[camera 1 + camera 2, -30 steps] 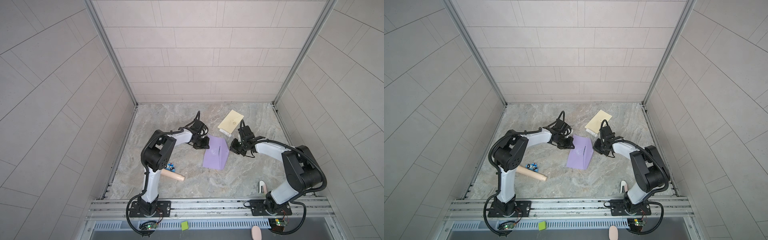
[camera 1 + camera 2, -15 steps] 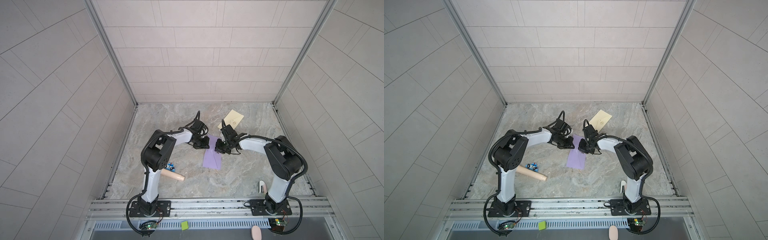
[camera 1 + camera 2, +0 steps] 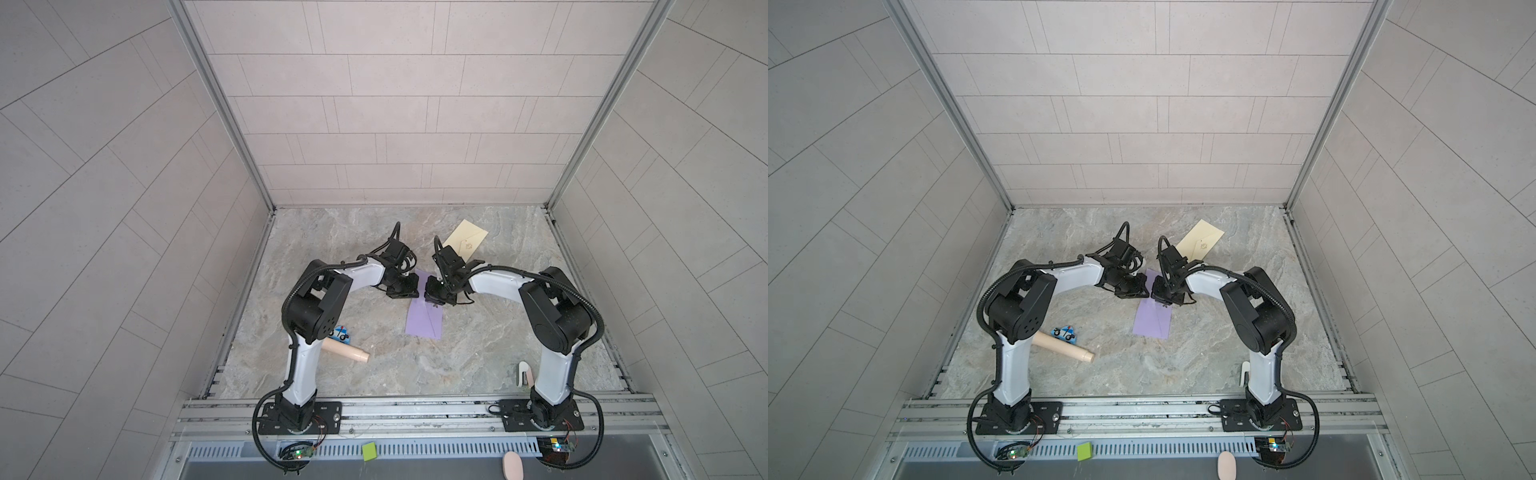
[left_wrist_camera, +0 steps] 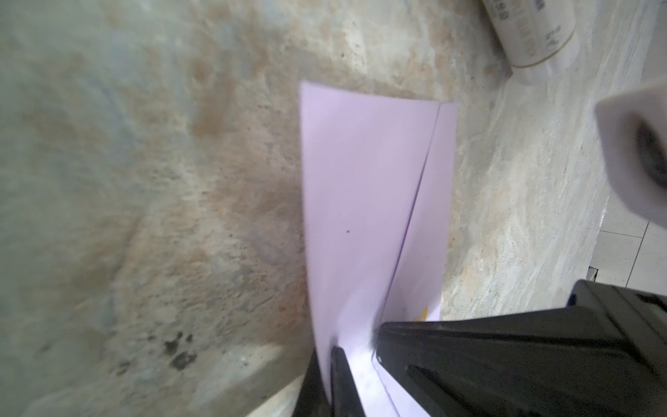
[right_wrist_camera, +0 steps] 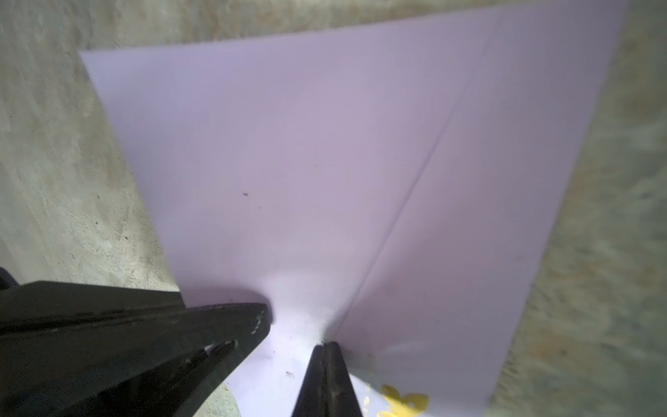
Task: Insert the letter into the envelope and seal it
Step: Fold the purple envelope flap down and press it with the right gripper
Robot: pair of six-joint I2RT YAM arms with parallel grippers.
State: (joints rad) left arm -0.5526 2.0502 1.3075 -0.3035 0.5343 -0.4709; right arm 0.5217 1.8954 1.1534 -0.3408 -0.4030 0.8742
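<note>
Left wrist: tube (image 4: 530, 39) lettering blurred; left end effector (image 4: 355, 346) pinches, right end effector (image 5: 296, 332) presses on purple envelope (image 4: 361, 198).

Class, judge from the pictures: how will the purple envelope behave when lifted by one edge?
Probably floppy: the purple envelope bows where the right gripper presses on it. Likely light, since it looks like thin paper. It may slide easily on the smooth table.

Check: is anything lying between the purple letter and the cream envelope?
A white glue tube does. Bare table and that tube separate the purple letter from the cream envelope; the right gripper, pressing on the letter, has its own wrist over that gap. The toy car and wooden peg lie off left.
</note>
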